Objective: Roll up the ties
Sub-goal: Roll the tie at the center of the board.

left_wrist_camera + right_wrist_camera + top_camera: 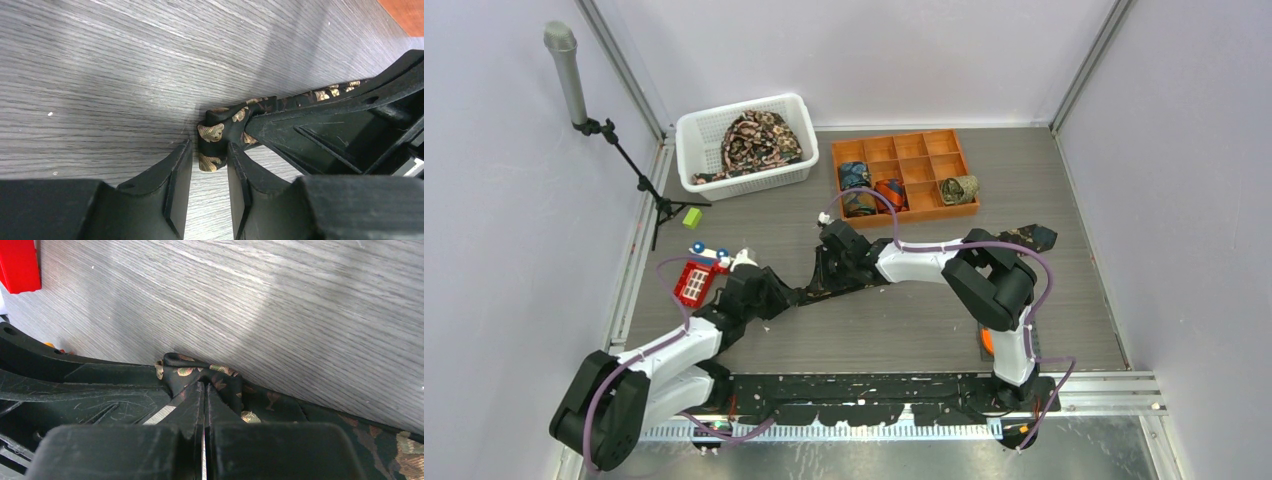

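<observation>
A black tie [1030,236] with a tan print lies across the table, its wide end at the right. Its narrow end is bunched into a small fold [212,132]. My left gripper [210,145] is closing its fingertips [182,165] on either side of that fold. My right gripper [205,385] is shut, and the tie's folds [260,402] wrap over its tips. In the top view the two grippers meet at mid-table, left [776,297] and right [822,272]. More ties [757,140] are piled in a basket, and rolled ties [856,178] sit in a tray.
The white basket [699,130] stands at the back left and the orange compartment tray [919,212] at the back centre. A red toy [694,283] lies beside the left arm, with a green block [691,216] and a microphone stand [569,85] farther left.
</observation>
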